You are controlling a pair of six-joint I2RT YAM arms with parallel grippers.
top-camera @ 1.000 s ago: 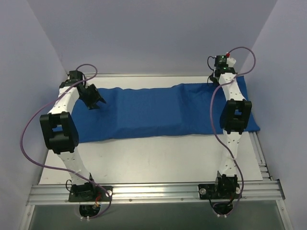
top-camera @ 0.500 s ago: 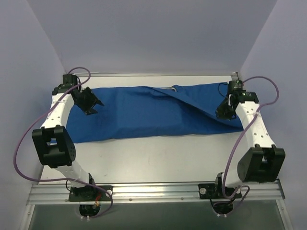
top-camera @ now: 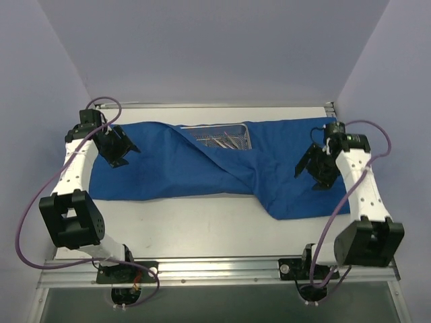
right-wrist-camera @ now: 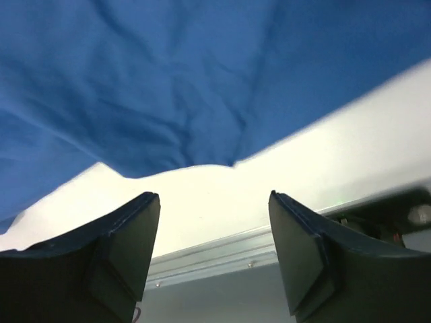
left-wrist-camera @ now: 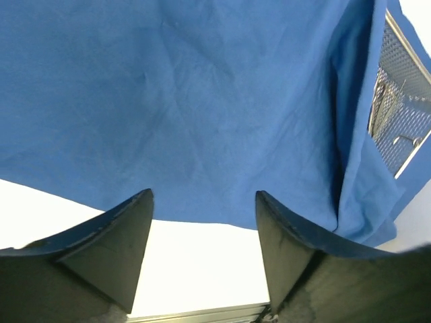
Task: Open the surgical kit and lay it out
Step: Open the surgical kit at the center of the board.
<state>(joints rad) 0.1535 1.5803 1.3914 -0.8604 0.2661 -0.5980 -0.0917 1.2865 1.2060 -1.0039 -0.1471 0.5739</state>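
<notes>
The royal-blue cloth wrap [top-camera: 168, 168] of the surgical kit lies across the back of the table, and one flap [top-camera: 296, 198] is drawn toward the front right. That leaves the silver wire-mesh tray [top-camera: 246, 136] uncovered, with slim steel instruments [top-camera: 219, 140] inside. My left gripper [top-camera: 124, 156] hovers open over the cloth's left end, holding nothing. Its wrist view shows the cloth [left-wrist-camera: 188, 101] ahead, the tray [left-wrist-camera: 404, 114] at the right and the open gripper [left-wrist-camera: 204, 202]. My right gripper [top-camera: 310, 178] stands open beside the drawn flap. In its wrist view the gripper [right-wrist-camera: 214, 202] has only bare table between its fingers and the cloth [right-wrist-camera: 135, 81] beyond.
White tabletop [top-camera: 202, 222] shows in front of the cloth. An aluminium rail [top-camera: 215, 269] with both arm bases runs along the near edge. Pale walls enclose the table on the left, right and back. Purple cables loop from each arm.
My right gripper dragged the cloth's far right part forward and down, then opened and let it go. The mesh tray came into view. The left gripper drifted slightly left and widened.
</notes>
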